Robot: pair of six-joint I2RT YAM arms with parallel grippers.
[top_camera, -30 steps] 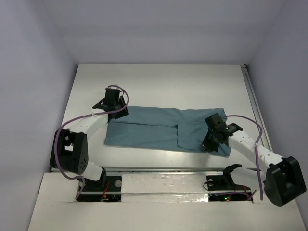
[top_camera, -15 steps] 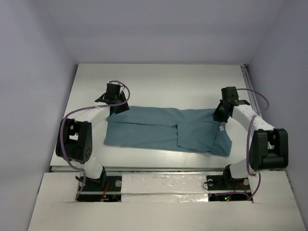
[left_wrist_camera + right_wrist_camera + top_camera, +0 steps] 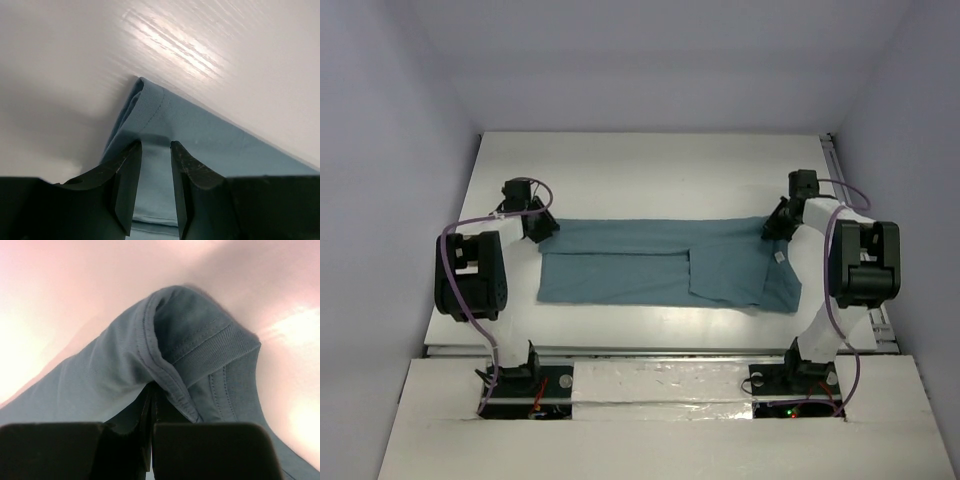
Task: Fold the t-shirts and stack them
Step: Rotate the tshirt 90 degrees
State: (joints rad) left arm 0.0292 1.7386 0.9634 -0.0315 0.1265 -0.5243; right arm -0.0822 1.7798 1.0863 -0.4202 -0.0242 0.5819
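Observation:
The teal-blue t-shirt (image 3: 640, 265) lies flat across the table, partly folded, with a small white label (image 3: 778, 257) near its right end. My left gripper (image 3: 536, 226) is at the shirt's far left corner. In the left wrist view its jaws (image 3: 156, 146) stand a little apart, with cloth (image 3: 200, 135) lying between and past them. My right gripper (image 3: 775, 229) is at the far right corner. In the right wrist view it (image 3: 151, 389) is shut on the shirt's ribbed neck edge (image 3: 165, 365), which bunches up over the fingertips.
The white table (image 3: 650, 170) has raised walls on the left, back and right. A rail (image 3: 840, 190) runs along the right edge. Both arm bases stand at the near edge.
My right gripper went from the shirt's near right part up to its far right corner. My left gripper moved left to the far left corner, and the shirt's far edge now lies stretched straighter.

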